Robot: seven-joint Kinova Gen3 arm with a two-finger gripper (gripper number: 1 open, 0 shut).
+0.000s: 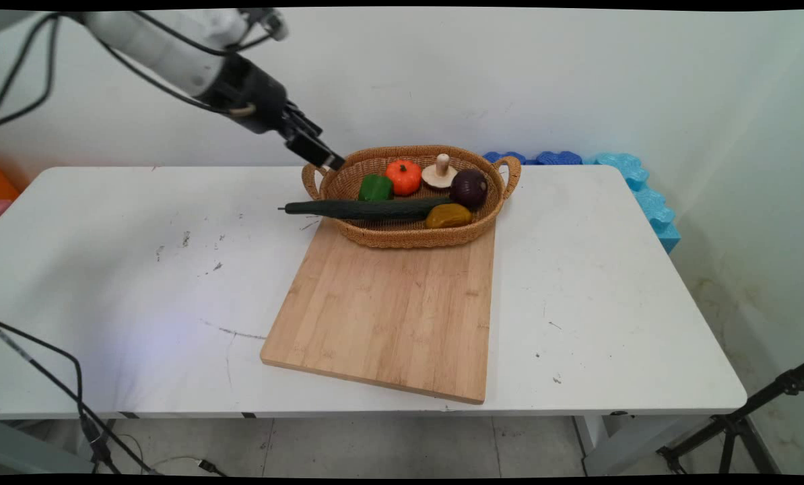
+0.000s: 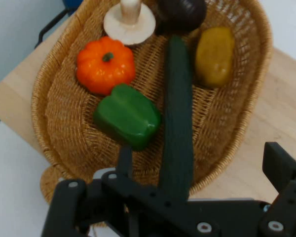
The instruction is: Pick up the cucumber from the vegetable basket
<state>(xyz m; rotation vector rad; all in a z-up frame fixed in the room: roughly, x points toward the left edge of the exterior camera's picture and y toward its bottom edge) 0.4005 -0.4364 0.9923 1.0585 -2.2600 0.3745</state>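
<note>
White wall and a white desk (image 1: 139, 283) frame the scene, and your landmark is the woven basket (image 1: 412, 236) at the far end of a bamboo cutting board (image 1: 388, 310).

Your fingers (image 2: 281, 165) stand apart, clamped on nothing; the gripper (image 1: 321, 153) hangs just above the basket's left handle, pointing down into it. In the hand view the left one rises beside the basket's near rim, the right over the board outside the rim.

Closest to them is the cucumber (image 1: 368, 208), lying lengthwise across the basket with its stem end poking out past the left rim. It looks like a stiff, light model with a smooth, probably slippery skin; I judge the best hold is across its narrow width, near the overhanging end, where nothing crowds it.

Further inside the basket:
- green pepper (image 2: 127, 116), just beside the cucumber, blocky and easy to pinch
- orange pumpkin (image 2: 105, 64), behind the pepper
- mushroom (image 2: 129, 20), at the far wall, cap down
- dark purple onion (image 1: 469, 188), round, likely to roll
- yellowish potato (image 2: 214, 55), on the cucumber's other side
</note>
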